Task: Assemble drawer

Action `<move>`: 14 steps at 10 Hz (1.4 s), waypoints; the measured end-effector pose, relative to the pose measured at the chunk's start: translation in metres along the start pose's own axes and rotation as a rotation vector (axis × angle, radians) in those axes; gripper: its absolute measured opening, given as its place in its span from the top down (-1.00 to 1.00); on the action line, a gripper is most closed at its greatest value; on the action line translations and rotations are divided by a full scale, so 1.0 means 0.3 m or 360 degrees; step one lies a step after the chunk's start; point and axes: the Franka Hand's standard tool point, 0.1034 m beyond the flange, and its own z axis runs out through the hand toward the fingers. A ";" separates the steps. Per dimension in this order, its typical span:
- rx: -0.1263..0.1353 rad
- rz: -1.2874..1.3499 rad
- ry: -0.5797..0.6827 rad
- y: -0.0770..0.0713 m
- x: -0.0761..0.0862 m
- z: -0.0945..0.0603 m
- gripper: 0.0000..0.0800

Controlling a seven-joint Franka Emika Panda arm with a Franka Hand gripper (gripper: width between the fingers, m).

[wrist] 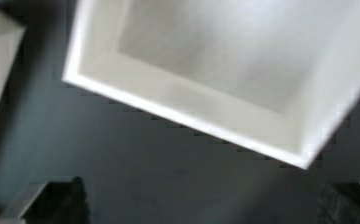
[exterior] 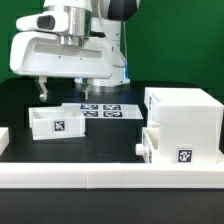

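Note:
A small open-topped white drawer box with a marker tag on its front stands on the black table at the exterior view's left. My gripper hangs just above and behind it, jaws wide apart and empty. In the wrist view the box fills the upper half, seen from above, with its pale inner floor showing. The two dark fingertips sit at the lower corners, and my gripper holds nothing. The large white drawer casing stands at the exterior view's right, with another tagged drawer box at its front.
The marker board lies flat behind the small box. A long white rail runs along the front edge. A white part shows at the exterior view's far left edge.

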 end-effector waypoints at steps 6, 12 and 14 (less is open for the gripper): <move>0.0061 0.0243 -0.0045 -0.032 -0.039 0.017 -0.62; 0.0145 0.0302 -0.0155 -0.100 -0.112 0.082 -0.62; 0.0147 0.0302 -0.0158 -0.101 -0.115 0.085 -0.62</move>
